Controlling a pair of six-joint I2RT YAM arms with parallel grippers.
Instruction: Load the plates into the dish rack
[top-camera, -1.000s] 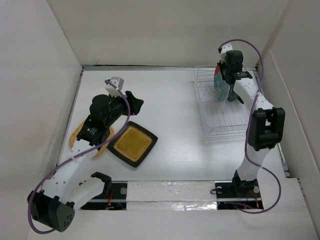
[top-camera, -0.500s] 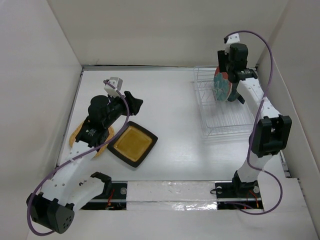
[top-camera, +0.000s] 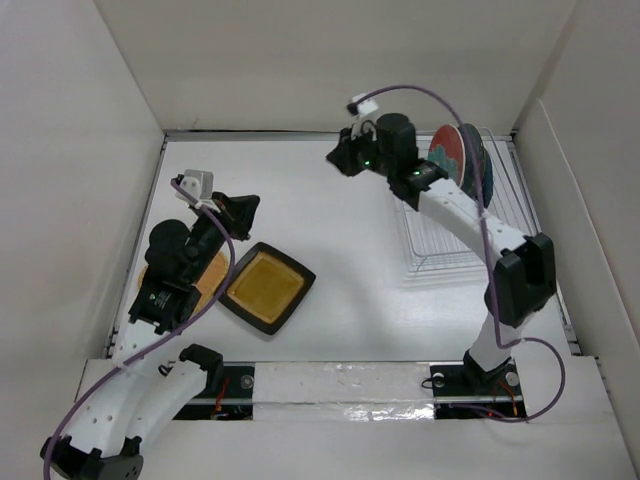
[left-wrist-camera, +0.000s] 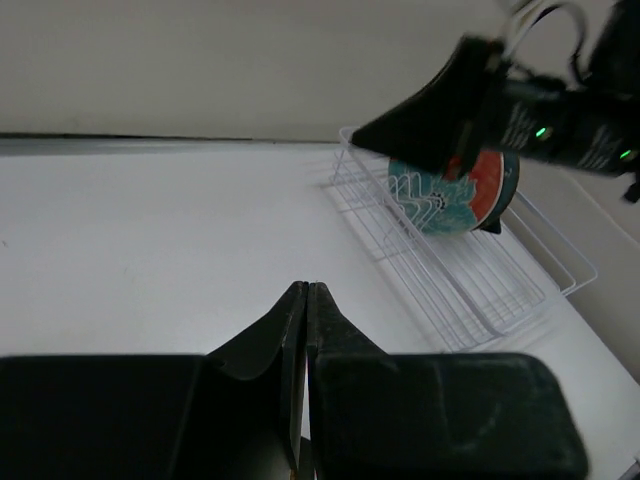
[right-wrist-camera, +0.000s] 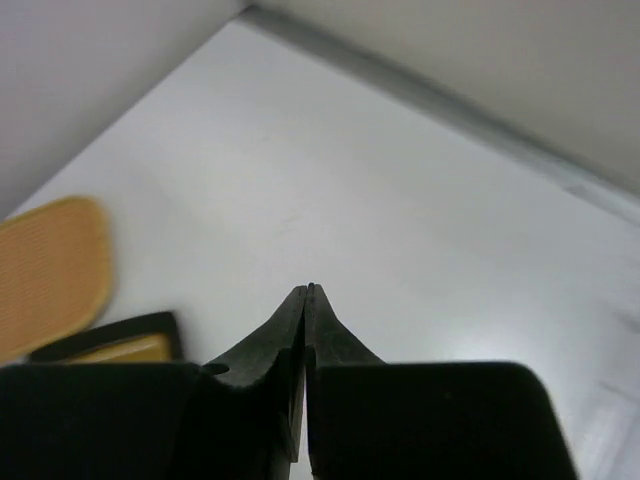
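The white wire dish rack (top-camera: 455, 245) stands at the back right. A red-teal-white marbled plate (top-camera: 446, 153) stands upright in it, with a teal plate (top-camera: 483, 170) right behind. The left wrist view shows the same marbled plate (left-wrist-camera: 455, 195) in the rack (left-wrist-camera: 460, 290). A square mustard-yellow plate with a black rim (top-camera: 266, 288) lies flat at the left. Beside it lies a tan-orange plate (top-camera: 208, 274), partly under my left arm. My left gripper (top-camera: 240, 209) hovers behind those two, shut and empty. My right gripper (top-camera: 340, 160) is left of the rack, shut and empty.
White walls enclose the table on three sides. The right wrist view looks down over the bare table toward the tan-orange plate (right-wrist-camera: 45, 270) and a corner of the mustard plate (right-wrist-camera: 125, 340). My right arm (left-wrist-camera: 480, 100) reaches across above the rack.
My right gripper has left the marbled plate standing in the rack, swung left away from it and shut. My left arm has risen a little and its jaws have shut.
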